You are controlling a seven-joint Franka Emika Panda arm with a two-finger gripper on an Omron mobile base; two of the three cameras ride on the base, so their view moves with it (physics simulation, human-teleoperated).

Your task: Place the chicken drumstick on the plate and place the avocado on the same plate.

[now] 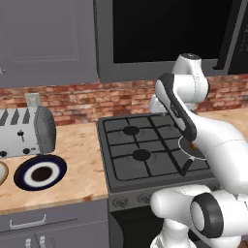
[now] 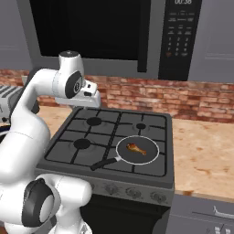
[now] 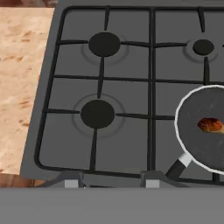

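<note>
End effector (image 3: pixel 111 183) fingertips (image 3: pixel 72 183) are seen at the bottom of the hand view, set a moderate way apart with nothing between them, so nothing is held. It is hung above the rear left part of the stove (image 2: pixel 114 132) and is pointed down at the burners. Chicken drumstick (image 2: pixel 136 148) is found lying in a dark frying pan (image 2: pixel 156 147) with a pale rim, well apart from the end effector. The pan is set on the front right burner, and its black handle is turned toward the front edge of the stove. In the hand view the drumstick (image 3: pixel 211 125) is seen at the right edge, inside the pan, with two bare left burners beside it. Plate (image 1: pixel 28 175), navy with a white ring and a brown centre, is laid flat on the wooden desk (image 1: pixel 77 150) left of the stove, and nothing is seen on it. A silver toaster (image 1: pixel 26 131) is stood just behind the plate, against the brick wall. A cream bowl (image 1: pixel 2 172) is cut off by the left edge, just beside the plate. A dark microwave (image 2: pixel 183 36) is mounted above the stove on the right.
</note>
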